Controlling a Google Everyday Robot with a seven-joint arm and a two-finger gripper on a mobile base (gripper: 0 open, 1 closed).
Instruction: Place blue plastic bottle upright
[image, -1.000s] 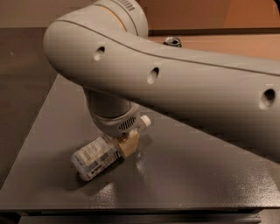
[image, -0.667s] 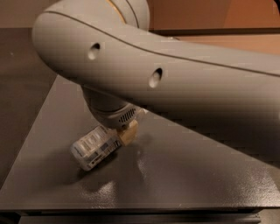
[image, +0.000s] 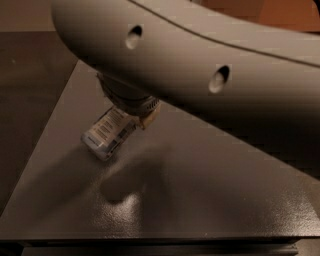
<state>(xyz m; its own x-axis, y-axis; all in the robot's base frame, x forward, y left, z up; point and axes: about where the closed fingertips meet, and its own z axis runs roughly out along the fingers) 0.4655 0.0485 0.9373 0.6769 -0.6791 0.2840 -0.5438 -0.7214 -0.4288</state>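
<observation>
The blue plastic bottle (image: 107, 132) shows its pale blue-and-white label and its base, which points down to the left. It is tilted, and its cap end is hidden under my gripper (image: 136, 120). The gripper hangs from the big grey arm (image: 200, 65) that fills the top of the camera view. It is shut on the bottle's upper part, with one tan fingertip (image: 150, 117) showing beside it. The bottle's base is a little above the dark grey table (image: 210, 190), and its shadow lies apart from it on the table.
The table's left edge (image: 45, 145) runs diagonally, with dark floor beyond it. The table's front edge (image: 160, 240) is near the bottom of the view. A brown surface (image: 290, 12) shows at the back right.
The bottle lay on its side on the table with its white cap showing. Now the gripper has closed over its cap end and the bottle has risen and tilted. The arm has swung closer to the camera.
</observation>
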